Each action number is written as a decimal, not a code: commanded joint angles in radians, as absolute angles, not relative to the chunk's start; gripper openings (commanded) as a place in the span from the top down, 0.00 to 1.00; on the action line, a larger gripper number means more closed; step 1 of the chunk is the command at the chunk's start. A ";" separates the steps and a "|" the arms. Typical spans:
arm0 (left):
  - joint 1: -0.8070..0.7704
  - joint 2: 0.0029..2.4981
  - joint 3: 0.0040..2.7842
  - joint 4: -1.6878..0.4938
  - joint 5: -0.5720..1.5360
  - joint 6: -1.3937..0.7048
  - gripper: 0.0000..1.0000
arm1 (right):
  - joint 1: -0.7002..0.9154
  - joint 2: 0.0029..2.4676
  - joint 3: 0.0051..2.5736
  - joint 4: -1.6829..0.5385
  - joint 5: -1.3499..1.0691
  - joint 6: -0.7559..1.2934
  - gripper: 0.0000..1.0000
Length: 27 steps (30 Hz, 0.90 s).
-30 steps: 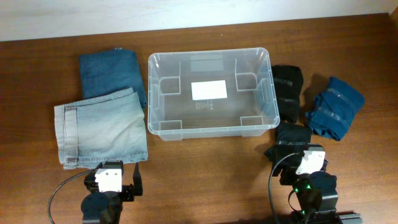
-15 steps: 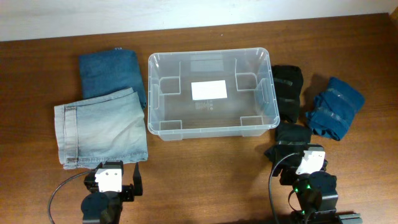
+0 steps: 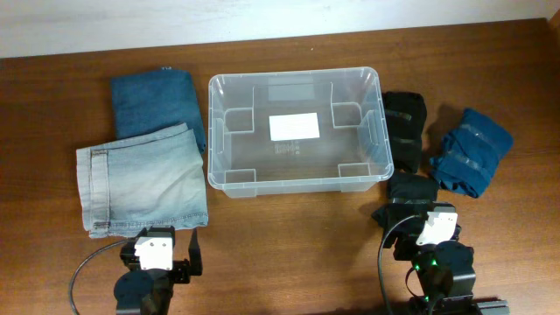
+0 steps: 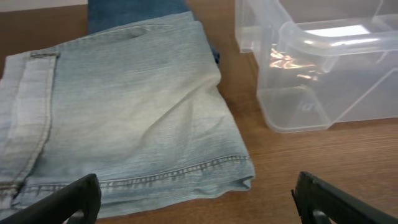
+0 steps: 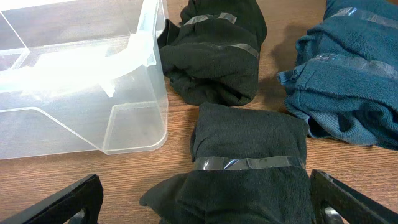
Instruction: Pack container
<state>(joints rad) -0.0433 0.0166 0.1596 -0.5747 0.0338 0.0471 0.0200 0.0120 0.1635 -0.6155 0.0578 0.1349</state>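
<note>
Bearing a blank white label (image 3: 294, 127), container (image 3: 229, 173) sits open.

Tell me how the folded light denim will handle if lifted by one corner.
The light denim is soft layered cloth, so it will likely droop and unfold. Its thick stack suggests some weight. On the wooden table it should probably slide rather than roll.

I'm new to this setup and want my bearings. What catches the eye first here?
The empty clear container sits mid-table, a white label on its base. Left of it lie folded light denim and, behind that, dark denim. Right of it are a far black bundle, a near black bundle, both taped, and a teal bundle furthest right.
</note>
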 commanded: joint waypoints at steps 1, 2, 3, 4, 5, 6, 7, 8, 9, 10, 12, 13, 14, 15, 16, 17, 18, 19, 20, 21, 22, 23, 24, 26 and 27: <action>-0.039 0.012 0.187 -0.569 0.068 -0.036 0.01 | 0.012 0.006 0.156 -0.614 0.056 0.139 0.02; -0.039 0.018 0.201 -0.571 0.068 -0.050 0.01 | 0.012 0.006 0.156 -0.614 0.056 0.139 0.02; -0.039 0.030 0.220 -0.573 0.068 -0.060 0.01 | 0.012 0.006 0.156 -0.614 0.056 0.139 0.02; -0.039 0.045 0.239 -0.577 0.068 -0.061 0.00 | 0.012 0.006 0.156 -0.614 0.056 0.139 0.02; -0.039 0.068 0.265 -0.585 0.067 -0.061 0.00 | 0.012 0.006 0.156 -0.614 0.056 0.139 0.02; -0.039 0.097 0.296 -0.595 0.067 -0.061 0.01 | 0.012 0.006 0.156 -0.614 0.056 0.139 0.02; -0.039 0.128 0.327 -0.607 0.067 -0.060 0.01 | 0.012 0.006 0.156 -0.614 0.056 0.139 0.02; -0.039 0.171 0.368 -0.622 0.067 -0.060 0.01 | 0.012 0.006 0.156 -0.614 0.056 0.139 0.02; -0.039 0.213 0.406 -0.635 0.067 -0.060 0.01 | 0.012 0.006 0.156 -0.614 0.056 0.139 0.02; -0.039 0.262 0.450 -0.649 0.067 -0.060 0.01 | 0.012 0.006 0.156 -0.614 0.056 0.139 0.02; -0.039 0.377 0.557 -0.679 0.065 -0.047 0.01 | 0.012 0.006 0.156 -0.614 0.056 0.139 0.02; -0.039 0.432 0.612 -0.695 0.065 -0.036 0.01 | 0.012 0.006 0.156 -0.614 0.056 0.139 0.02; -0.039 0.496 0.681 -0.712 0.068 -0.030 0.00 | 0.012 0.006 0.156 -0.614 0.056 0.139 0.02; -0.039 0.547 0.741 -0.727 0.075 -0.030 0.01 | 0.012 0.006 0.156 -0.614 0.056 0.139 0.02; -0.039 0.593 0.800 -0.741 0.083 -0.030 0.01 | 0.012 0.006 0.156 -0.614 0.056 0.139 0.02; -0.039 0.642 0.863 -0.754 0.094 -0.030 0.01 | 0.012 0.006 0.156 -0.614 0.056 0.139 0.02; -0.039 0.684 0.917 -0.760 0.098 -0.030 0.01 | 0.012 0.006 0.156 -0.614 0.056 0.139 0.02; -0.039 0.710 0.949 -0.764 0.097 -0.030 0.01 | 0.012 0.006 0.156 -0.614 0.056 0.139 0.02; -0.039 0.739 0.984 -0.760 0.123 -0.046 0.00 | 0.012 0.006 0.156 -0.614 0.056 0.139 0.02; -0.039 0.762 1.009 -0.762 0.164 -0.054 0.01 | 0.012 0.006 0.156 -0.614 0.056 0.139 0.02; -0.039 0.781 1.033 -0.772 0.201 -0.054 0.01 | 0.012 0.006 0.156 -0.614 0.056 0.139 0.02; -0.039 0.795 1.047 -0.767 0.229 -0.054 0.01 | 0.012 0.006 0.156 -0.614 0.056 0.139 0.02; -0.039 0.807 1.059 -0.755 0.255 -0.054 0.01 | 0.012 0.006 0.156 -0.614 0.056 0.139 0.02; -0.039 0.829 1.074 -0.723 0.273 -0.062 0.00 | 0.012 0.006 0.156 -0.614 0.056 0.139 0.02; -0.038 0.842 1.079 -0.710 0.260 -0.081 0.01 | 0.012 0.006 0.156 -0.614 0.056 0.139 0.02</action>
